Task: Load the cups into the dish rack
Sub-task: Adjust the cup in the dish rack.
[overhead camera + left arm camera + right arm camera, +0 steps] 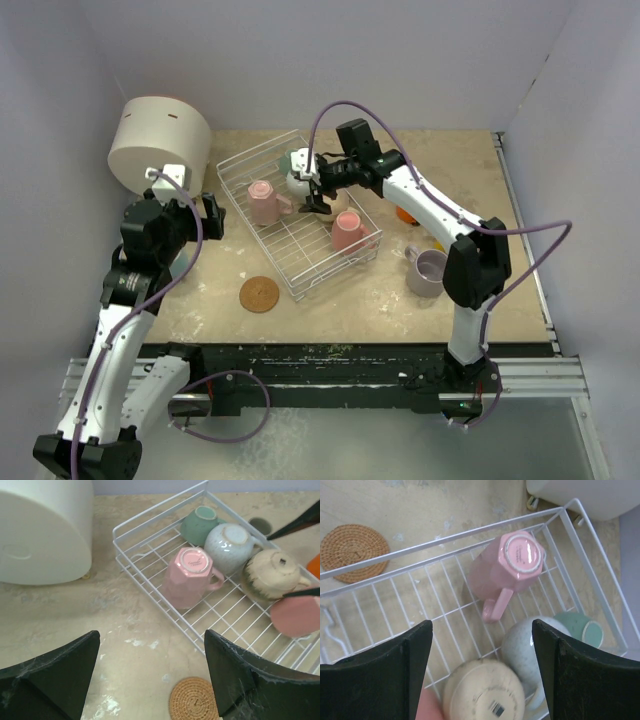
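Beige tabletop. Dish rack [300, 255] toward far edge. Right tool [318, 203] wide open, empty, over beige cup [485, 690]; left tool [152, 665] open, empty. Probably best: rise straight before seeking lilac mug [428, 272] by right edge.

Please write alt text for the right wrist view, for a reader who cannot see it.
The open right tool hangs over a white wire rack holding a pink mug upside down, a beige mug bottom up under the tool, a pale blue mug and a teal mug. A coaster and a white container lie outside the rack.
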Robot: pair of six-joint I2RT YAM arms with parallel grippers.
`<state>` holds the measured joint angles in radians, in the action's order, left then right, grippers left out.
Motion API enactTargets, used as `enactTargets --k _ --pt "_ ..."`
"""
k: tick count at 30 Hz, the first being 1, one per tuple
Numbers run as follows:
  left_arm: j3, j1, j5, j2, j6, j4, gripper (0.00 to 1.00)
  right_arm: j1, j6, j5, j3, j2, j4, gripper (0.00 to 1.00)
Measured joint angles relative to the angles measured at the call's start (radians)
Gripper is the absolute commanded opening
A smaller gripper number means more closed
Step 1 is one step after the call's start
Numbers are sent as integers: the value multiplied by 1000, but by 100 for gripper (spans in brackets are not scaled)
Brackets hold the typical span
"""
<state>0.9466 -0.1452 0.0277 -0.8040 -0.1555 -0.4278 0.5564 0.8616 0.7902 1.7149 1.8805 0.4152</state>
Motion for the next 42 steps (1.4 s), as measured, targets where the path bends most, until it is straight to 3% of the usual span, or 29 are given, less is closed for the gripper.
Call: enactTargets --k 4,8,23,28,32,35,39,42 --pt "-112 0 -45 84 34 22 89 24 60 6 121 111 28 69" --pt "-126 0 -59 98 49 39 90 43 47 -22 222 212 51 62" --pt "-143 0 -63 149 71 70 99 61 -52 -150 370 382 88 53" --pt "-143 0 -63 148 71 70 100 74 -69 -175 418 424 101 46" --pt "-143 0 -63 148 71 70 100 85 -74 -182 428 450 110 36" --pt "-143 0 -63 151 71 70 100 94 -76 -196 428 463 117 19" --pt "-143 0 -63 154 71 71 100 102 -95 -206 439 473 111 3" --pt "-143 0 -63 153 71 71 100 107 -115 -220 439 474 104 0"
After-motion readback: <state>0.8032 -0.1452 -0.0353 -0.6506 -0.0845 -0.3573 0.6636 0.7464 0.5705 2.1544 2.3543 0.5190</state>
